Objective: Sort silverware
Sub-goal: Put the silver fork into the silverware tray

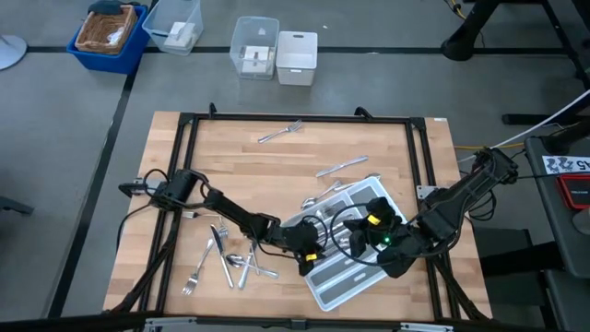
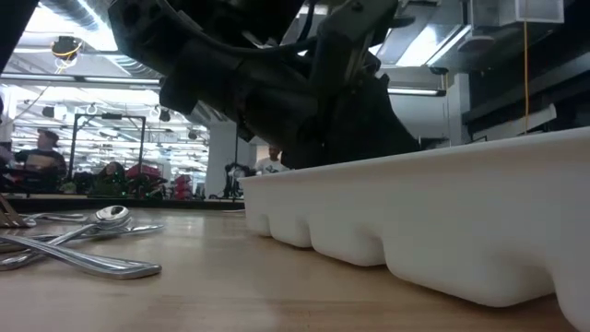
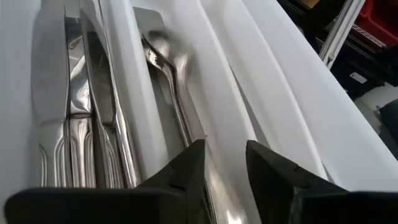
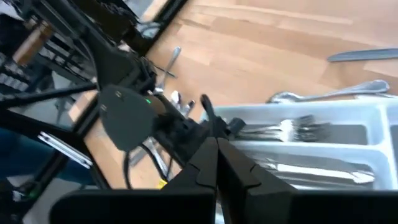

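Down at the near right part of the counter [image 1: 277, 175], the light grey tray [image 1: 343, 277] lies askew, its long sides running diagonally toward the far right corner. Both arms crowd over it. The left tool [image 1: 309, 254] hangs over the tray's near-left end, and in the left wrist view its fingers [image 3: 189, 168] stand a narrow gap apart just above a compartment; a spoon [image 3: 171, 87] lies lengthwise in that channel, and whether the fingers touch it cannot be told. The neighbouring compartment holds knives [image 3: 74, 106] laid parallel to the dividers. The right tool [image 1: 385, 247] sits over the tray's right side, and in its own wrist view the fingers [image 4: 214, 163] are pressed together with nothing between them. That view also shows forks [image 4: 292, 129] in one compartment, their long axes along the tray.

Open counter lies mostly on the far half. A lone fork [image 1: 281, 132] rests near the far edge, lying slantwise, and a knife [image 1: 343, 166] lies just beyond the tray's far end. Loose silverware [image 1: 226, 258] is scattered near the left front, well apart from the tray, pieces pointing in mixed directions. Clear plastic boxes [image 1: 255, 48] stand on the floor beyond the counter.
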Available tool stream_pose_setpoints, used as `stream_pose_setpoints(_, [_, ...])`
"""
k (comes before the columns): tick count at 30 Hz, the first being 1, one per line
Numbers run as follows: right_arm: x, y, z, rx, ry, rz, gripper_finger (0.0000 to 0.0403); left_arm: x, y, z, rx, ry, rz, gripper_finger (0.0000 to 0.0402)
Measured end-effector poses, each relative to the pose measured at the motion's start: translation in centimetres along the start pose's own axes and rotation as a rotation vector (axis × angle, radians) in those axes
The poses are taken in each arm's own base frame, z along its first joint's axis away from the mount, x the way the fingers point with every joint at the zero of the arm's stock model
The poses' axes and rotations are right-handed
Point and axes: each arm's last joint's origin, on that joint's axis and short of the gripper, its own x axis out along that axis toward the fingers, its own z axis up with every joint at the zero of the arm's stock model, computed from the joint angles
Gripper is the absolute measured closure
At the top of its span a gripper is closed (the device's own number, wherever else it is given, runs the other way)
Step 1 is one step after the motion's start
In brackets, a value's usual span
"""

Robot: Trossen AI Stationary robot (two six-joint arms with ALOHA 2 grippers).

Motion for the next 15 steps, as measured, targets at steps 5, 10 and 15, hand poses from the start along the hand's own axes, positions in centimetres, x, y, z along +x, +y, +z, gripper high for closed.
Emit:
stream_pose_setpoints(5, [0.0, -0.4, -0.1, -0.035, 0.023, -0.036, 0.0397, 0.0, -0.2, 0.5, 0.002, -0.053, -0.03, 0.0287])
stream_pose_setpoints(10, [0.0, -1.0, -0.1, -0.08, 0.025, -0.084, 0.0397, -1.2, -0.5, 3.0, -0.042, -0.13, -0.075, 0.0286])
stream_pose_setpoints(15, [-0.3, -1.5, 0.2, -0.107, 0.026, -0.112, 0.0397, -3.4, 0.2, 7.4, -0.042, -0.238, -0.073, 0.0286])
